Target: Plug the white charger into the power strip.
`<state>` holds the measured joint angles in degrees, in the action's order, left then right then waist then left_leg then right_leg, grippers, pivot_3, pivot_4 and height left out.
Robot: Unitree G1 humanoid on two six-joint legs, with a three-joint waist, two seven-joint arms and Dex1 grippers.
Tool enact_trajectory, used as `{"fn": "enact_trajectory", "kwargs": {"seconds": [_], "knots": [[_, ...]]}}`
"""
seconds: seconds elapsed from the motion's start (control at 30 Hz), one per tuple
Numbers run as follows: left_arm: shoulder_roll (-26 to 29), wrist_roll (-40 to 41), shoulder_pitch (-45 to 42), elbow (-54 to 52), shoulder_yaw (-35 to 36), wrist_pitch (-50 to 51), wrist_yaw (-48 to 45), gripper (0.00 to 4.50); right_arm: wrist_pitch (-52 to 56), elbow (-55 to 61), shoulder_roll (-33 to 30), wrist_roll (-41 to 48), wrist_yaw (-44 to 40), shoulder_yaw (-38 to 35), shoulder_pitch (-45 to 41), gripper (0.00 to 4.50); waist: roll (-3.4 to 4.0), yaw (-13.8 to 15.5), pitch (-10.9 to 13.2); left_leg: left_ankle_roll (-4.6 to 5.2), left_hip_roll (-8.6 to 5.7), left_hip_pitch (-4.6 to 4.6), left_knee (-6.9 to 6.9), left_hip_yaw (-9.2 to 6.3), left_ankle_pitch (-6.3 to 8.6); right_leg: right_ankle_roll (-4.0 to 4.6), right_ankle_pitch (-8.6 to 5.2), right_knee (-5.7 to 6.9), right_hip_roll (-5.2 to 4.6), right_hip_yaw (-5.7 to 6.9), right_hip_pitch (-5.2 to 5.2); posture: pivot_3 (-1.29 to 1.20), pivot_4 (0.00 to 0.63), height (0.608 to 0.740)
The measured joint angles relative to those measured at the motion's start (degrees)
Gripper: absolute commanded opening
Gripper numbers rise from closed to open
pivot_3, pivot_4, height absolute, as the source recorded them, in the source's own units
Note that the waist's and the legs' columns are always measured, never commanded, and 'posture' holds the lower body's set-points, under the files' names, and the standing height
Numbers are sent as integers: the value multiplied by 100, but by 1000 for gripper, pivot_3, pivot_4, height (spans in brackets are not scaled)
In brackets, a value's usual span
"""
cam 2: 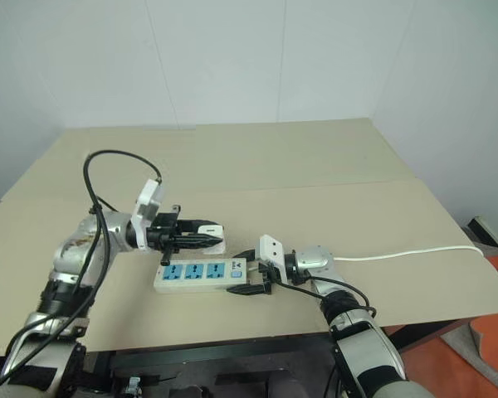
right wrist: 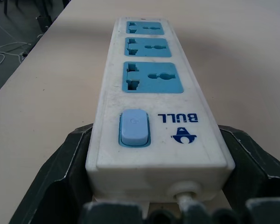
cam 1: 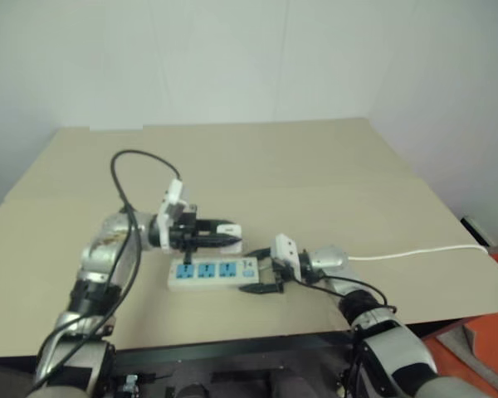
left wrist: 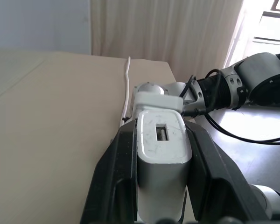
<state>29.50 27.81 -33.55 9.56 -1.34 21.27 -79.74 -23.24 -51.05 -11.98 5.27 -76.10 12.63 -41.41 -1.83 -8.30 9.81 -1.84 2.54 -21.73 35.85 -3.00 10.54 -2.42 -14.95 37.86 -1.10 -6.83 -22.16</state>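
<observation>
I hold the white charger (left wrist: pixel 161 154) in my left end effector (cam 1: pixel 222 232). The two black fingers (left wrist: pixel 119 182) are clenched on its sides. The charger hangs just above the power strip (cam 1: pixel 213 272), toward the end of the strip that has the switch. It is not in a socket yet.

The power strip lies flat on the bench (cam 1: pixel 257 166). My right end effector (cam 1: pixel 264 278) is grasping the strip at its switch end, one finger on each long side, where the thin white cord (cam 1: pixel 415 251) comes out. The cord runs away from the strip across the bench, toward my right.

To do this step well, I think I should keep the strip pinned with my right end effector so it cannot slide. Then I should line the charger up right over one blue socket, with its pins pointing down at the holes. I cannot see the pins, so I cannot tell if they face the right way. I should go down slowly and straight. If the charger is tipped, it may bump the strip and not go in.

Now I count. There is one charger. There is one power strip. The strip has three blue sockets (right wrist: pixel 150 77) in a row and one pale blue switch (right wrist: pixel 134 127). There is one cord. All three sockets are empty.
</observation>
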Motion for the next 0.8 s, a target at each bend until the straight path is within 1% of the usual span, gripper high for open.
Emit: {"fn": "enact_trajectory", "kwargs": {"seconds": [0.13, 0.3, 0.8], "knots": [[-200, -261, 237, 51, -51, -589, 183, 1017, 0, 7, -1, 0, 4, -4, 7, 3440, -1, 5, -1, 0, 0, -1, 0, 0, 0, 0, 0, -1, 0, 0, 0, 0, 150, 740], [-252, -551, 479, 290, -214, -1098, 221, 1017, 1, 29, -1, 0, 5, -4, 19, 3440, -1, 1, -1, 0, 0, -2, -2, 1, 0, 0, 0, -5, 0, -1, 0, 0, 150, 740], [-234, -637, 589, 497, -291, -1728, -93, 1017, 17, 100, -15, -1, 25, -7, 63, 3440, -1, 8, -2, 0, 0, -3, -6, 1, 0, 0, 0, -13, 0, -1, 0, 0, 150, 740]]}}
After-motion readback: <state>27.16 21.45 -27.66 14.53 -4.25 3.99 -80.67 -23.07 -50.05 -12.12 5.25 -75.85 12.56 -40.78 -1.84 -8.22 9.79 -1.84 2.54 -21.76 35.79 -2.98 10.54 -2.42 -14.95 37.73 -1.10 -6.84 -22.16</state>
